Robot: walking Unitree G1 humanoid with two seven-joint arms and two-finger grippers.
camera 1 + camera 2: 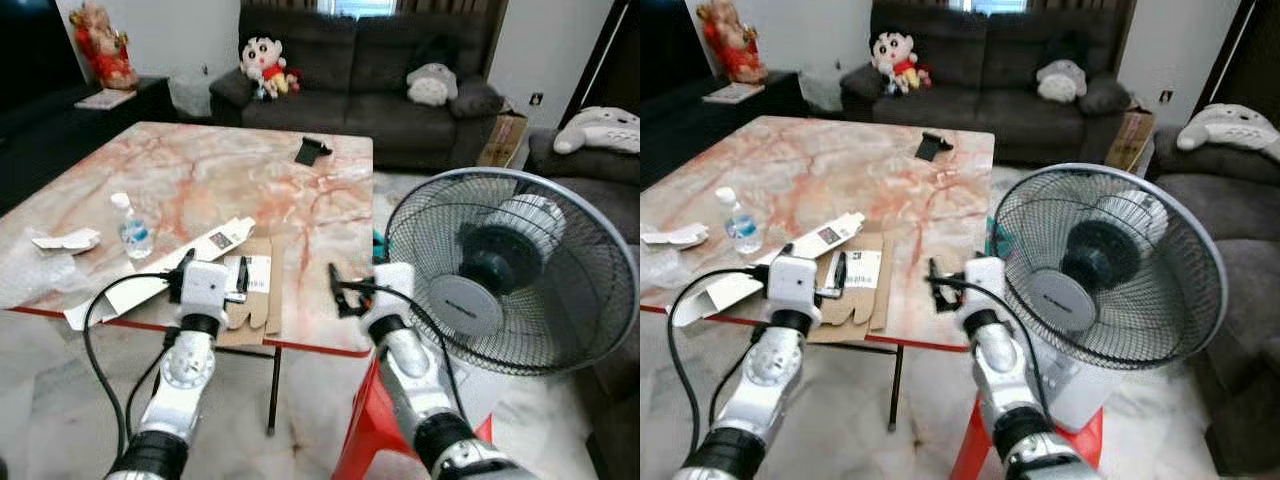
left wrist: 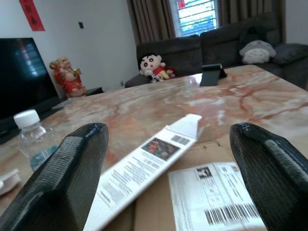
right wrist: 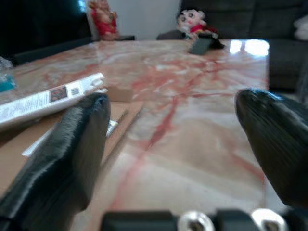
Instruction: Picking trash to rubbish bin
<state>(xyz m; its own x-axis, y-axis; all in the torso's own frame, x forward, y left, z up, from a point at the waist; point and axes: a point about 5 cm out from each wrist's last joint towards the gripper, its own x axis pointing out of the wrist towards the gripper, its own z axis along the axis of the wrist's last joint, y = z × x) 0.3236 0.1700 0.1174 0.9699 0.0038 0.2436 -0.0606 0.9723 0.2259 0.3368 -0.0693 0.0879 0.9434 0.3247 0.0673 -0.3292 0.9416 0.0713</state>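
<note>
Cardboard (image 1: 258, 300) flat at near edge of marble surface (image 1: 200, 170), white carton (image 1: 160, 275) lying across its left side, labelled sheet (image 2: 216, 195) on top. My left tool (image 1: 212, 278) released, fingers spread over cardboard. My right tool (image 1: 343, 293) released, hovering at near right edge. Water bottle (image 1: 133, 229) near left; fan (image 1: 510, 270) right.

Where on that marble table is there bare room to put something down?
The table's middle and far stretch lie bare, up to the black object. So does the near right edge beside the cardboard. The near left is crowded: bottle, white box, wrappers.
</note>
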